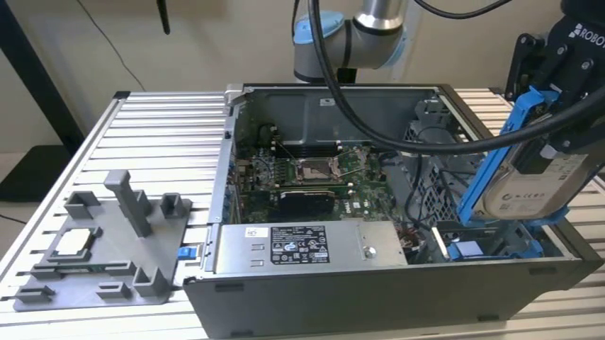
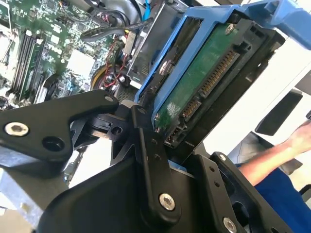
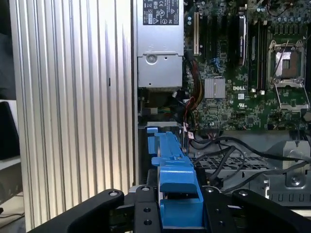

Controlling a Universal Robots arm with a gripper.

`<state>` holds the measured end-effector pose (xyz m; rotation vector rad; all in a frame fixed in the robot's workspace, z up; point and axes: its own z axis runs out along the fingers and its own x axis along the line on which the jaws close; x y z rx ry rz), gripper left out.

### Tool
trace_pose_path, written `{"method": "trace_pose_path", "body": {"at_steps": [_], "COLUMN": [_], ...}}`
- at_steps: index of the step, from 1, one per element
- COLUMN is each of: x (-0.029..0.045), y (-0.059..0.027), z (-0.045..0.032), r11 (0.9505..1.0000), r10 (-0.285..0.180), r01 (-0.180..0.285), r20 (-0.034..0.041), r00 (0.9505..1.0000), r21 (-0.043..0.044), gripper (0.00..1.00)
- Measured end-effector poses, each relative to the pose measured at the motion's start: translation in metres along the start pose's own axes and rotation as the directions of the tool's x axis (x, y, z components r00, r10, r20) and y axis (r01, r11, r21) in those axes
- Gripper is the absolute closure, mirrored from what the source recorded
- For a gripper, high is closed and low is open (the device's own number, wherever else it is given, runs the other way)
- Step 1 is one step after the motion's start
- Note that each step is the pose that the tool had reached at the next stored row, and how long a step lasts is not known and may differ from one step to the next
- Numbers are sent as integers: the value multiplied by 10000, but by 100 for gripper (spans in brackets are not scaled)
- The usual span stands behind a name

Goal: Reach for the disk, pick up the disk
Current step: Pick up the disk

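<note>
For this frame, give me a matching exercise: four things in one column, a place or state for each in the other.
1. disk
2. gripper
3. grey fixture plate
4. power supply

a. on the slatted table, at the exterior view's left
b. closed on the blue frame
c. held up above the open case
d. inside the case, by its near wall

Pairs: 1-c, 2-b, 3-a, 4-d

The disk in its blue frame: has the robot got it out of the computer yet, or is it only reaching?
The reaching looks done. The gripper is closed on the disk, which hangs tilted, lifted above the open computer case at the exterior view's right. In the second wrist view the fingers clamp its blue frame. Nothing of the pick-up looks left.
</note>
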<state>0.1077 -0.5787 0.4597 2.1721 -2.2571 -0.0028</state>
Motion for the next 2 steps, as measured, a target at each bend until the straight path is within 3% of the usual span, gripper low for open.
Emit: {"method": "trace_pose_path", "body": {"at_steps": [2], "x": [0], "y": [0], "z": [0], "r11": [10000], "r10": [-1], "r01": [1], "r20": [0], "r00": [10000], "r21": [0], "gripper": [100]}}
